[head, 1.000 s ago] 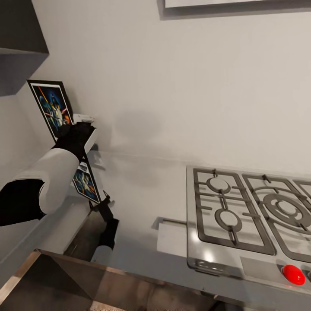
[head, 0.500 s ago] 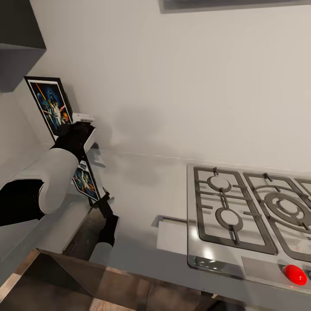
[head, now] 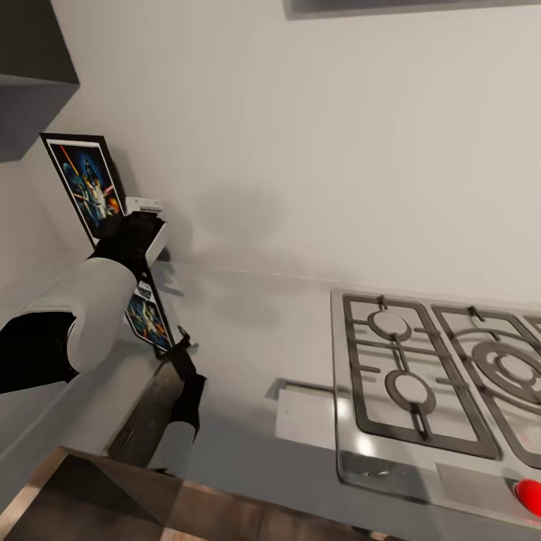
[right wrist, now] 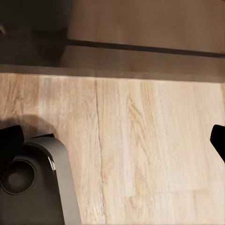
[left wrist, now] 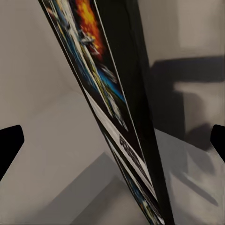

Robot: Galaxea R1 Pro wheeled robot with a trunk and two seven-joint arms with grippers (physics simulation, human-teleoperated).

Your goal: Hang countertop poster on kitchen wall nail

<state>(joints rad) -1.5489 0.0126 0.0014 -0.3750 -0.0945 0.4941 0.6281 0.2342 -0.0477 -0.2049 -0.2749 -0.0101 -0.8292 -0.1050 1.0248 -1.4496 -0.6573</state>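
Leaning upright in the countertop (head: 248, 330) corner, poster (left wrist: 110, 101) between the wide-spread left hand (left wrist: 112, 140) fingertips

The poster (left wrist: 119, 126) stands edge-on between the left end effector's (left wrist: 112, 140) spread fingertips.

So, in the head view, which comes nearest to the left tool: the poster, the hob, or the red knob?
1. The poster, right at the left tool, in the corner.
2. The hob, across the countertop to the right.
3. The red knob, at the front right edge.
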